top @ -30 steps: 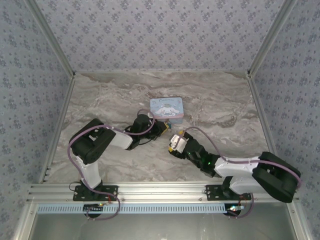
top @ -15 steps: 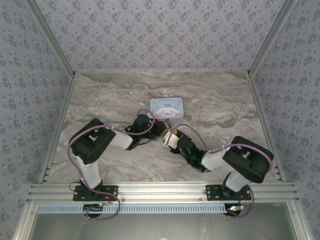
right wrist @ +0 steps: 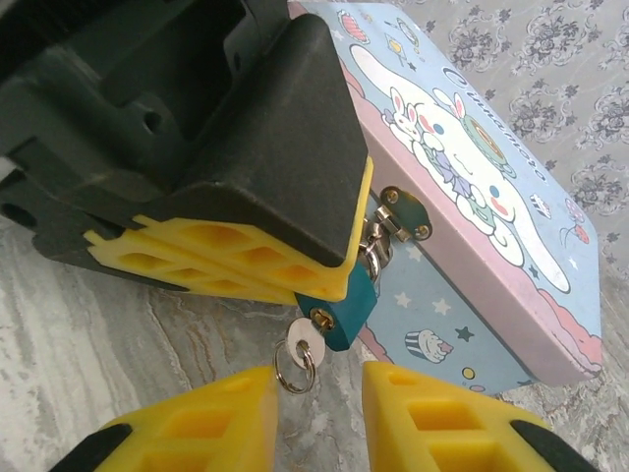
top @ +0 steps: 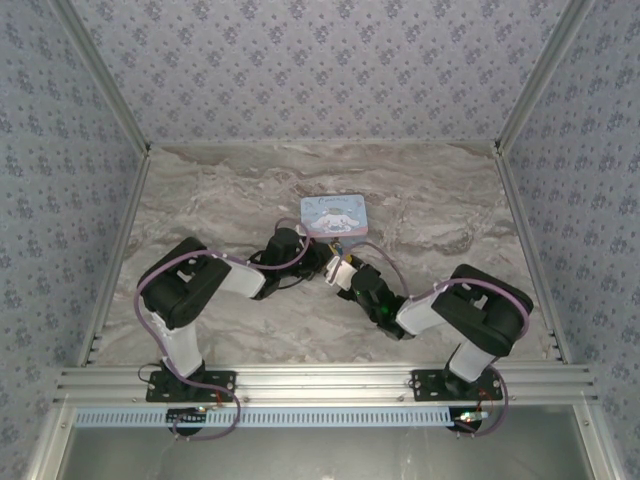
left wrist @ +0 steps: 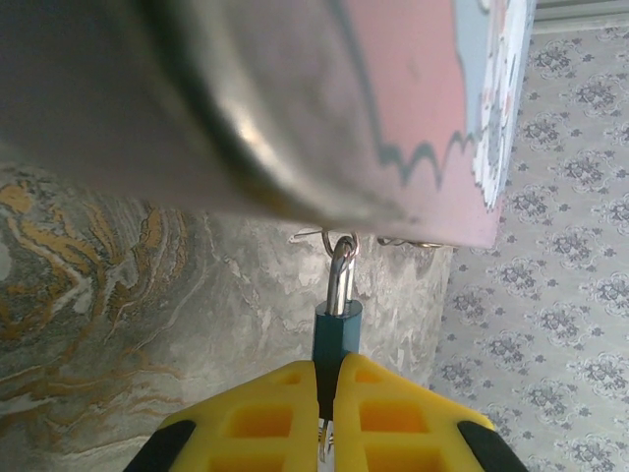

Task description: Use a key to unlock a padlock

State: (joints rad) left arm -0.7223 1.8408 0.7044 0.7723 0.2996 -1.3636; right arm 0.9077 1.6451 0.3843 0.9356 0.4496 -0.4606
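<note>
The tiny blue padlock [left wrist: 337, 332] hangs by its silver shackle [left wrist: 341, 277] from the hasp [right wrist: 405, 212] of the light-blue cartoon tin [top: 333, 215]. My left gripper [left wrist: 325, 382] is shut on the padlock's body, and its yellow fingers [right wrist: 236, 258] cover part of the padlock [right wrist: 346, 303] in the right wrist view. A small silver key [right wrist: 308, 339] with a split ring [right wrist: 294, 370] sits in the keyhole at the lock's bottom. My right gripper [right wrist: 319, 393] is open, with its fingertips just below the key on either side of the ring, not touching it. In the top view the right gripper [top: 340, 268] meets the left gripper [top: 322, 258] in front of the tin.
The tin [right wrist: 482, 206] lies flat on the marble tabletop [top: 220, 200], close behind both grippers. Patterned walls and metal rails [top: 520, 200] bound the table on three sides.
My right arm has folded in, and its gripper has moved up and left, close to the padlock held by the left gripper. The left arm has stayed still.
</note>
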